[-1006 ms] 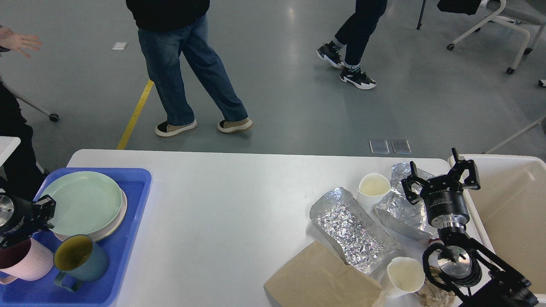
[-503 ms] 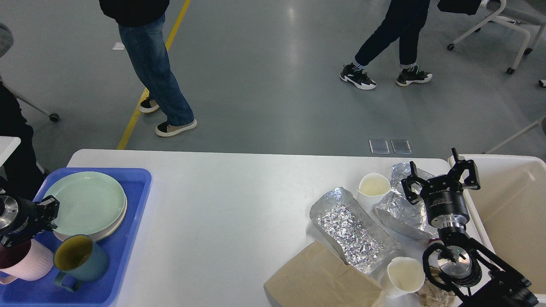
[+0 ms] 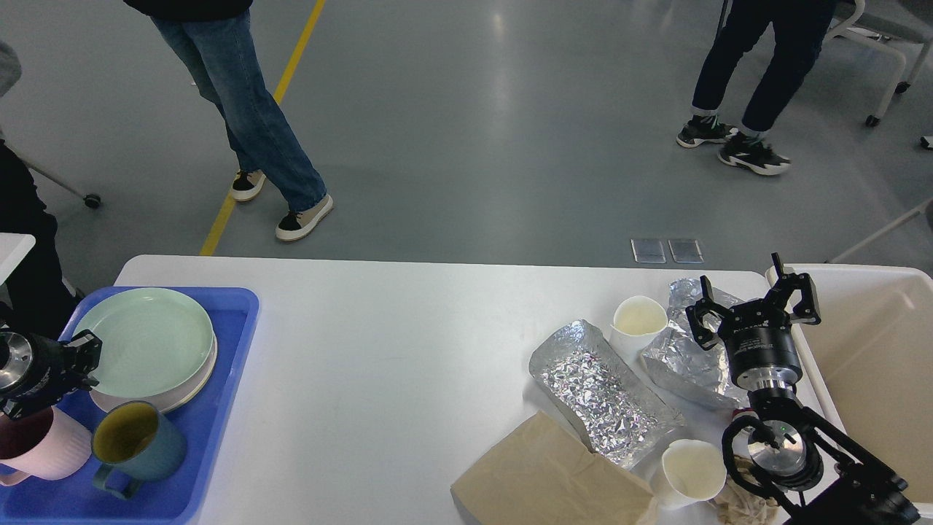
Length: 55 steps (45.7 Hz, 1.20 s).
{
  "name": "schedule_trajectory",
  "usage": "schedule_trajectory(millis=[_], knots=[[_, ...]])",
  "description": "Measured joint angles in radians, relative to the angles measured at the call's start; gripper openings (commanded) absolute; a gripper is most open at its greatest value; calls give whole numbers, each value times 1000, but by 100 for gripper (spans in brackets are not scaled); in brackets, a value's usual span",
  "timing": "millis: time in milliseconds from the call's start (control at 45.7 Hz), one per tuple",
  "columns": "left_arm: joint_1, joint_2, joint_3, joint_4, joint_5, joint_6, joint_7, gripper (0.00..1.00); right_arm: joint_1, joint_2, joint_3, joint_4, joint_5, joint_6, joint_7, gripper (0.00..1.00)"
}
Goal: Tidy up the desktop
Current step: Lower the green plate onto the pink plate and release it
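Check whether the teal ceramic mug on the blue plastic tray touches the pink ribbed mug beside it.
Touching. The head view shows the teal ceramic mug meeting the pink ribbed mug.

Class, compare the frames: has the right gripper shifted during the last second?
No. The right gripper holds the same spot, open, between the foil bag and the cream bin.

Grey floor (image 3: pixel 474 146) w/ yellow line (image 3: pixel 255 124), chairs (image 3: pixel 867 44)
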Motion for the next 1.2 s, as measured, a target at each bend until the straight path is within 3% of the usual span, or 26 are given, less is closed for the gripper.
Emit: schedule_trajectory(millis=[263, 744, 1028, 1116, 1203], knots=[[0, 1, 0, 0, 0, 18, -1, 92, 0, 0, 0, 0, 0, 0, 0, 100], [5, 1, 2, -23, 1, -23, 9, 93, 0, 0, 0, 0, 0, 0, 0, 100], [3, -1, 9, -34, 2, 5, 11, 92, 0, 0, 0, 0, 0, 0, 0, 100], [8, -2, 7, -34, 2, 32, 11, 86, 0, 0, 0, 0, 0, 0, 0, 100], [10, -4, 3, -35, 2, 64, 5, 67, 0, 0, 0, 0, 0, 0, 0, 100]])
